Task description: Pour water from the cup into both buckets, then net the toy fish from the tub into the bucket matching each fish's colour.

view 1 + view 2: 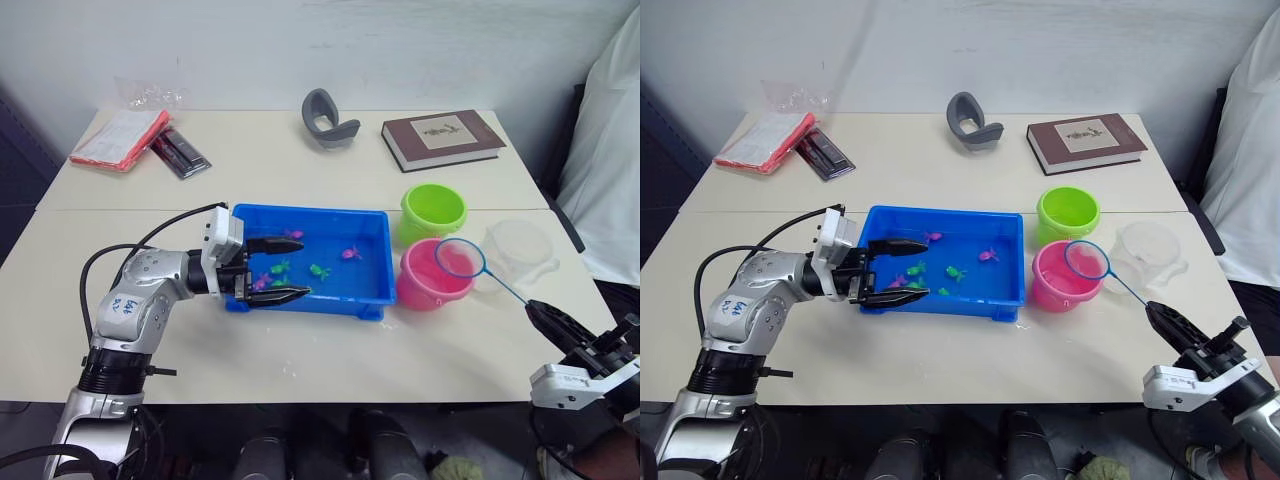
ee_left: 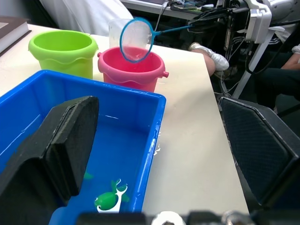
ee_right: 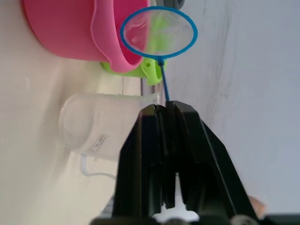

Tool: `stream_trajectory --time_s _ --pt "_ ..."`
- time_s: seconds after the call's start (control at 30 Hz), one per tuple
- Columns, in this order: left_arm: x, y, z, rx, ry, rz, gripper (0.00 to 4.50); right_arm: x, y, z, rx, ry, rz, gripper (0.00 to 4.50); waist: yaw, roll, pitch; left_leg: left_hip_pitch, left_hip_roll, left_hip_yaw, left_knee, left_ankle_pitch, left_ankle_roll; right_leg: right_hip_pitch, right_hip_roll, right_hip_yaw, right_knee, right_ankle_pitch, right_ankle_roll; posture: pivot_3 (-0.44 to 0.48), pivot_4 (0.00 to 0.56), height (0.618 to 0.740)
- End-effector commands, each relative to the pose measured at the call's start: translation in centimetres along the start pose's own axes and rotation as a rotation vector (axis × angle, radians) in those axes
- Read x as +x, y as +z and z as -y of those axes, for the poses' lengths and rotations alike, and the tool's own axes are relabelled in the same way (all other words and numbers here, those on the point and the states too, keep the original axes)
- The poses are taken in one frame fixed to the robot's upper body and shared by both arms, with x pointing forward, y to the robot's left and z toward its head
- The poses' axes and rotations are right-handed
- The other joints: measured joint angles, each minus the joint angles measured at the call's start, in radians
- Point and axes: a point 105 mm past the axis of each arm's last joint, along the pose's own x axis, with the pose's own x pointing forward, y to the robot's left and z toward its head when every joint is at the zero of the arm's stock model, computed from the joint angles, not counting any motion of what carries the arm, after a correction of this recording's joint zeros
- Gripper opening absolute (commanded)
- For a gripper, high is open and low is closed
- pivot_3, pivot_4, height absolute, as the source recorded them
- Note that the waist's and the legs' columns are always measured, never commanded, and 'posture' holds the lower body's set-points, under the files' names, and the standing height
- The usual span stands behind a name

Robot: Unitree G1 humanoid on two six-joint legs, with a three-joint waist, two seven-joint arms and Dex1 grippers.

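**Net poised over the pink bucket**

Nearest the camera, the right gripper (image 1: 1162,318) has its jaws closed tight on the thin handle of the net (image 1: 459,258). Going by size, the desk (image 1: 300,180) carries everything; on it sits the blue tub (image 1: 372,270), where the left gripper (image 1: 275,268) has its jaws spread wide across the near-left corner, one inside over the water, one outside, gripping nothing. Beside the tub stand the pink bucket (image 1: 425,285) and the green bucket (image 1: 432,210), with the cup (image 1: 518,250) just to their right. Small green and pink toy fish (image 1: 318,270) lie in the tub.

The net's long axis runs from the right gripper up and leftward, hoop leading, hanging over the pink bucket's rim. The grip is far out on a slender stick, so the hoop could wobble, clip the rim and tip the light bucket, or drop a fish outside it.
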Motion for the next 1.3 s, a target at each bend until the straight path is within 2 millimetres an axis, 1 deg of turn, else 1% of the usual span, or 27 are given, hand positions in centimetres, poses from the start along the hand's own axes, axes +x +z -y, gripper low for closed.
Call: stream_trajectory --time_s 0.03,0.13,0.17,0.2,0.27,0.33,0.4,0.47,0.5,0.57,0.6,0.7,0.83,1.07,1.17,1.3 --pt "-0.9 1.0 -0.1 0.065 0.027 -0.001 4.44 0.9 1.4 2.9 0.222 -0.063 0.088 0.00 -0.003 0.000 0.000 0.000 0.000 0.000 0.000 0.000 0.000 0.000 0.000 0.000 0.000 0.000 0.000 0.000 0.150 0.740" --pt "-2.3 0.9 -0.7 0.074 0.078 -0.022 4.44 2.8 3.4 5.1 0.475 -0.042 0.197 0.00 -0.010 0.000 0.000 0.002 0.001 0.001 0.000 0.000 0.000 0.001 0.000 0.002 0.001 0.000 0.000 0.000 0.150 0.740" --pt "-2.9 0.9 -0.9 0.078 0.100 -0.027 4.44 3.7 4.1 5.8 0.637 -0.016 0.233 0.00 -0.013 0.000 0.000 0.003 0.001 0.001 0.000 0.000 0.000 0.001 0.000 0.002 0.001 0.000 0.000 0.000 0.150 0.740" --pt "-3.2 1.0 -1.1 0.081 0.114 -0.030 4.44 4.3 4.7 6.0 0.749 0.018 0.255 0.00 -0.015 0.000 0.000 0.003 0.001 0.000 0.000 0.000 0.000 0.002 0.000 0.001 0.002 0.000 0.000 0.000 0.150 0.740" --pt "-3.7 1.1 -1.3 0.085 0.137 -0.032 4.44 5.3 6.1 6.5 0.906 0.083 0.299 0.00 -0.013 0.000 0.000 0.003 0.002 -0.001 0.000 0.000 0.000 0.002 -0.001 0.001 0.002 0.000 0.000 0.000 0.150 0.740" --pt "-4.2 1.1 -1.6 0.093 0.162 -0.039 4.44 6.8 7.9 6.7 1.064 0.180 0.332 0.00 -0.007 0.000 0.000 0.002 0.002 -0.003 0.000 0.000 0.000 0.002 -0.002 -0.001 0.002 0.000 -0.001 0.000 0.150 0.740" --pt "-4.5 1.2 -1.8 0.100 0.184 -0.042 4.44 7.9 9.4 6.7 1.181 0.267 0.344 0.00 0.000 0.000 0.000 0.002 0.001 -0.002 0.000 0.000 0.001 0.002 -0.004 -0.002 0.002 0.000 -0.001 0.000 0.150 0.740" --pt "-5.2 1.3 -2.0 0.107 0.213 -0.048 4.44 9.4 10.4 5.4 1.296 0.387 0.267 0.00 0.002 0.000 0.000 0.001 0.001 -0.004 0.001 0.000 0.001 0.002 -0.009 -0.006 0.002 -0.001 -0.002 0.000 0.150 0.740" --pt "-5.6 1.3 -2.1 0.106 0.226 -0.054 4.44 10.2 11.4 4.7 1.325 0.467 0.242 0.00 0.002 0.000 0.000 0.000 0.001 -0.004 0.001 0.000 0.001 0.001 -0.011 -0.008 0.002 -0.001 -0.002 0.000 0.150 0.740" --pt "-6.2 1.2 -2.1 0.109 0.246 -0.063 4.44 11.5 12.1 3.6 1.341 0.565 0.156 0.00 0.001 0.000 0.000 -0.001 0.000 -0.005 0.001 0.000 0.001 0.001 -0.013 -0.009 0.002 -0.001 -0.002 0.000 0.150 0.740" --pt "-6.3 1.3 -2.1 0.112 0.253 -0.066 4.44 12.0 12.4 3.4 1.350 0.593 0.139 0.00 0.002 0.000 0.000 -0.002 0.000 -0.005 0.001 0.000 0.001 0.000 -0.013 -0.010 0.002 -0.001 -0.003 0.000 0.150 0.740" --pt "-6.5 1.4 -1.9 0.115 0.268 -0.069 4.44 12.9 12.5 2.7 1.405 0.671 0.048 0.00 0.007 0.000 0.000 -0.006 -0.001 -0.008 0.001 0.000 0.001 -0.002 -0.014 -0.013 0.001 -0.001 -0.003 0.000 0.150 0.740" --pt "-6.6 1.3 -1.6 0.113 0.282 -0.070 4.44 13.3 12.1 1.1 1.425 0.772 -0.098 0.00 0.005 0.000 0.000 -0.012 -0.001 -0.009 0.003 0.000 0.003 -0.004 -0.014 -0.015 0.001 0.001 0.000 0.000 0.150 0.740" --pt "-6.9 1.2 -1.2 0.109 0.302 -0.077 4.44 14.2 11.8 -0.3 1.452 0.805 -0.220 0.00 0.003 0.000 0.000 -0.014 -0.002 -0.008 0.003 -0.001 0.005 -0.004 -0.011 -0.019 -0.001 0.001 0.001 0.000 0.150 0.740" --pt "-7.0 1.2 -1.0 0.108 0.307 -0.079 4.44 14.7 11.6 -0.4 1.486 0.774 -0.248 0.00 0.002 0.000 0.000 -0.014 -0.002 -0.008 0.003 -0.001 0.005 -0.004 -0.011 -0.020 -0.001 0.001 0.001 0.000 0.150 0.740" --pt "-6.9 1.2 -0.8 0.108 0.311 -0.080 4.44 15.8 10.5 -0.2 1.530 0.674 -0.307 0.00 0.002 0.000 0.000 -0.014 -0.002 -0.007 0.003 -0.001 0.005 -0.005 -0.010 -0.021 0.000 0.001 0.001 0.000 0.150 0.740"
